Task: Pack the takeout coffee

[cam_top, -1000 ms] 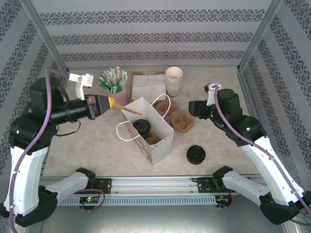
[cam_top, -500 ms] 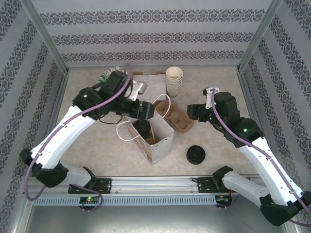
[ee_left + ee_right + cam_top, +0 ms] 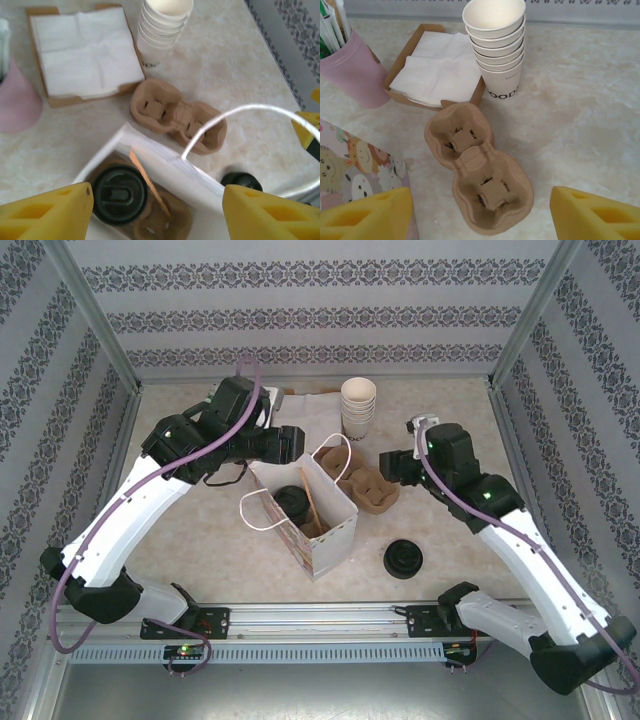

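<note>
Beige marble table [image 3: 200,530], patterned walls [image 3: 320,310]. White bag [image 3: 165,162] under left gripper [image 3: 157,212], fingers spread; takeout coffee [image 3: 120,194] inside. Right gripper [image 3: 482,217] spread astride empty pulp carrier [image 3: 470,170].

The coffee [image 3: 120,195] is black-lidded; white bag [image 3: 325,545] (cartoon animals printed on its side), brown pulp carrier [image 3: 477,172], pink holder [image 3: 350,75] upper left, cream cup stack [image 3: 495,45].

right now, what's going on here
Two robot arms are packing a takeout order. The coffee sits in the bag, with a stirrer leaning beside it. The left hand hovers open over the bag, holding nothing. The right hand hangs open above the empty carrier beside the bag, also holding nothing.
</note>
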